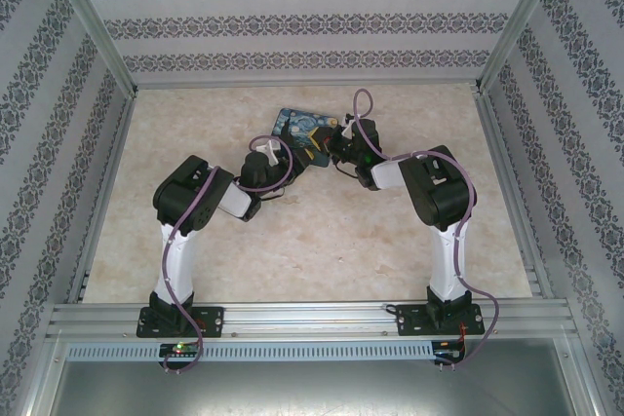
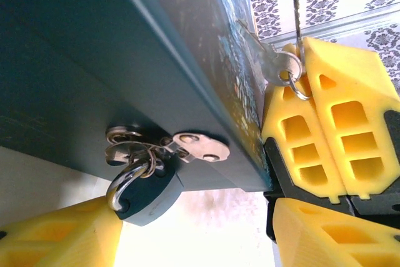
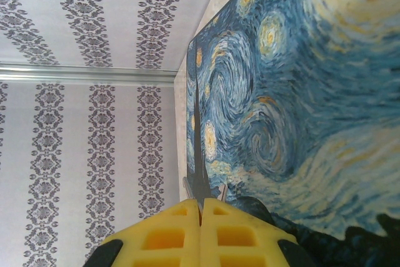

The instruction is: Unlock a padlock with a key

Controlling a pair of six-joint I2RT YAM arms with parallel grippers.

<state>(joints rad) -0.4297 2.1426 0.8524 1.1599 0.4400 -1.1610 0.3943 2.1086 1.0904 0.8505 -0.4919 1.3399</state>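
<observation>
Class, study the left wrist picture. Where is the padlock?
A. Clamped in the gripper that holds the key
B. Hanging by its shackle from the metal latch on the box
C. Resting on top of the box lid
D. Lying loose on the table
B: the padlock hangs with its shackle looped through the latch on the box, while the right gripper pinches the key off to one side.

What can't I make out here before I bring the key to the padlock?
- Keyhole: left wrist view, the padlock is seen side-on, its lower end tucked by a yellow finger of the left gripper.
- Key teeth: right wrist view, the key stands edge-on in the right gripper.
- Top view: padlock and key are too small, masked by the grippers at the box.
</observation>
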